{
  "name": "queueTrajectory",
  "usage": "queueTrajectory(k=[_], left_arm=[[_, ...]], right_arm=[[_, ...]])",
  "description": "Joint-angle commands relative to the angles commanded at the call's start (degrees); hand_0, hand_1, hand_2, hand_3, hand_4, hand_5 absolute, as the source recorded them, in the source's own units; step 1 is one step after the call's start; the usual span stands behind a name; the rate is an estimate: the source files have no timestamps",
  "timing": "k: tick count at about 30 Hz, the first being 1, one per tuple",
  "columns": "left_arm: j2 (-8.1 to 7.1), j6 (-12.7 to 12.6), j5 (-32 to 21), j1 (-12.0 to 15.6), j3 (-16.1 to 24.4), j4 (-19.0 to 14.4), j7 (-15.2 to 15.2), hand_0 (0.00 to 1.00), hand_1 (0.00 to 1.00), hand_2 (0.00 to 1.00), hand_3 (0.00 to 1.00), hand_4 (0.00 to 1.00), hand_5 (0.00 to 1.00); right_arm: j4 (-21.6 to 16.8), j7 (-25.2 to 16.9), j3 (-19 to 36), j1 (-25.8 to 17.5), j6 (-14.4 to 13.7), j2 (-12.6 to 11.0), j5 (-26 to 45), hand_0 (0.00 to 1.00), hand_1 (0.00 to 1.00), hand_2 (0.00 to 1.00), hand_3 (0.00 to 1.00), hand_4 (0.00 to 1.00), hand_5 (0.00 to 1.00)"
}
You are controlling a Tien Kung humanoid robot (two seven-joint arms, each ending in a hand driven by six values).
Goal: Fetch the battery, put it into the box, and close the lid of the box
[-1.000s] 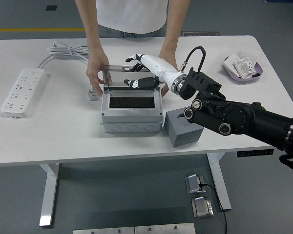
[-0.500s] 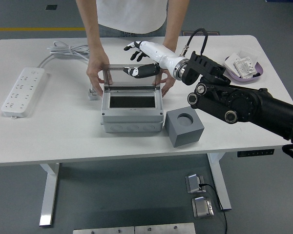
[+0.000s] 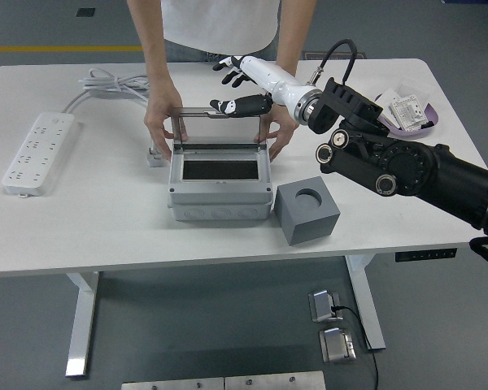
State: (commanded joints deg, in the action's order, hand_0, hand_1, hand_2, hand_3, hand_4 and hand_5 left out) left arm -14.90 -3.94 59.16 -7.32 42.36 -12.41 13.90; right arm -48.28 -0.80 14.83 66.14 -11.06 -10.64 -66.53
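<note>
Lifting and drawing back, the right hand (image 3: 246, 85) is now hovering above the lid (image 3: 220, 127), fingers spread, holding nothing. Lid is standing raised while a person's hands (image 3: 164, 122) are steadying the box (image 3: 220, 188). Battery is not discernible; dark recess may be hiding it. Closing is looking next.

Reached in from the right with the right arm (image 3: 407, 166), white right hand (image 3: 246, 85) raised over mid-table, wrist level, fingers spread and relaxed, holding nothing.
</note>
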Motion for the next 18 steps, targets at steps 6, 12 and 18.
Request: queueTrajectory(k=[6,12,18], left_arm=[[-0.14,0.0,0.1,-0.3,0.1,0.0,0.1,0.644,0.664,0.558,0.53,0.378,0.002],[-0.16,0.0,0.1,-0.6,0.3,0.0,0.1,0.644,0.661,0.558,0.529,0.37,0.002],[-0.14,0.0,0.1,-0.7,0.4,0.0,0.1,0.642,0.659,0.558,0.53,0.364,0.002]], right_arm=[[4.0,-0.8,-0.8,-0.1,0.1,0.7,3.2,0.828,0.727,0.762,0.868,0.791,0.428],[6.4,-1.8,-2.8,-1.5,-0.6,1.6,6.4,0.841,0.735,0.769,0.877,0.822,0.49],[6.3,-2.2,-3.7,-2.4,-1.1,2.0,6.8,0.864,0.765,0.817,0.892,0.912,0.688]])
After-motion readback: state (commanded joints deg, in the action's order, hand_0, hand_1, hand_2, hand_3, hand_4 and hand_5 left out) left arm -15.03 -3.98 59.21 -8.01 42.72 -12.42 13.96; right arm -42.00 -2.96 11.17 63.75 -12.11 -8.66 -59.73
